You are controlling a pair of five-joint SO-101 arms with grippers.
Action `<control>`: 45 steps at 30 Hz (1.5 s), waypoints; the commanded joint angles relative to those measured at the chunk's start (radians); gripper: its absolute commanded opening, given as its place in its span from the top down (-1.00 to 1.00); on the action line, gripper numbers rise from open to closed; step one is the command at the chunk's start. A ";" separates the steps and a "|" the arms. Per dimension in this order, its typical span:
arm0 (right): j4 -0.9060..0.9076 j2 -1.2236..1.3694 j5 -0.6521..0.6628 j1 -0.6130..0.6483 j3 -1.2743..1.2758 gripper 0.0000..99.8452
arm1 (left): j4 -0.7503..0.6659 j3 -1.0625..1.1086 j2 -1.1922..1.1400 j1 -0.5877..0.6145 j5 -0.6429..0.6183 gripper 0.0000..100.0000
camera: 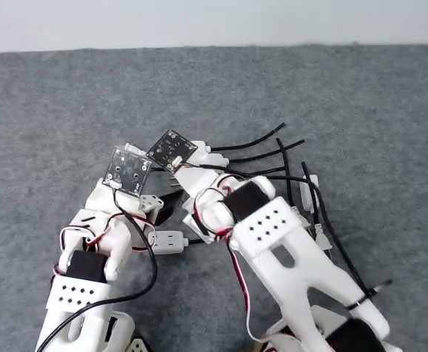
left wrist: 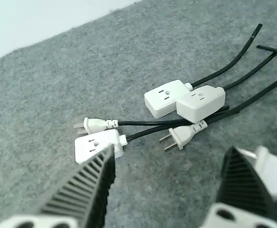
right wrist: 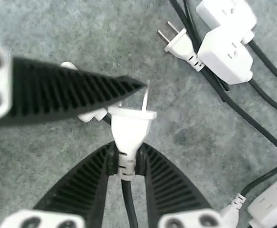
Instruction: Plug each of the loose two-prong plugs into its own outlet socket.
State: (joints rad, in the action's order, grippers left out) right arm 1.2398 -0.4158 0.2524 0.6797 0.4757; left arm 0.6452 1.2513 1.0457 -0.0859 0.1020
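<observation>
My right gripper (right wrist: 127, 149) is shut on a white two-prong plug (right wrist: 128, 126), held by its neck with the prongs pointing away from the wrist. Another black finger (right wrist: 67, 95) crosses just beside the prongs. My left gripper (left wrist: 171, 154) is open above the carpet. Beyond its fingertips lie a loose plug (left wrist: 183, 135), a white outlet socket (left wrist: 96, 144) and a second plug (left wrist: 93, 125). Two more sockets (left wrist: 166, 97) (left wrist: 200, 101) lie side by side farther off. In the high view both arms lean together over a white socket (camera: 168, 242).
Black cables (camera: 261, 143) fan out over the grey carpet to the right of the arms. Two sockets (right wrist: 224, 54) and a loose plug (right wrist: 178, 45) lie close together. Another socket (right wrist: 271, 204) lies apart from them. The far carpet (camera: 67, 103) is bare.
</observation>
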 commanded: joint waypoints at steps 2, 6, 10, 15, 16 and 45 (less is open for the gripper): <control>0.035 -0.102 0.018 0.002 -0.049 0.98 | -0.041 -0.005 0.006 -0.014 -0.005 0.30; 0.047 -0.124 0.046 0.002 -0.049 0.98 | -0.038 -0.004 0.006 -0.032 -0.003 0.30; 0.053 -0.125 0.046 0.002 -0.052 0.98 | -0.040 0.004 0.006 -0.032 -0.003 0.30; 0.050 -0.127 0.048 0.001 -0.055 0.98 | -0.040 0.004 0.006 -0.032 -0.003 0.30; 0.050 -0.127 0.049 0.001 -0.055 0.98 | -0.041 0.004 0.006 -0.032 -0.003 0.30; 0.101 -0.127 0.052 0.001 -0.161 0.98 | -0.041 0.005 0.006 -0.032 -0.003 0.30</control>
State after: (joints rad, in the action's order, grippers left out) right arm 1.3410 -0.4956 0.2862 0.6767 0.4005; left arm 0.6283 1.2635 1.0472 -0.1089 0.0990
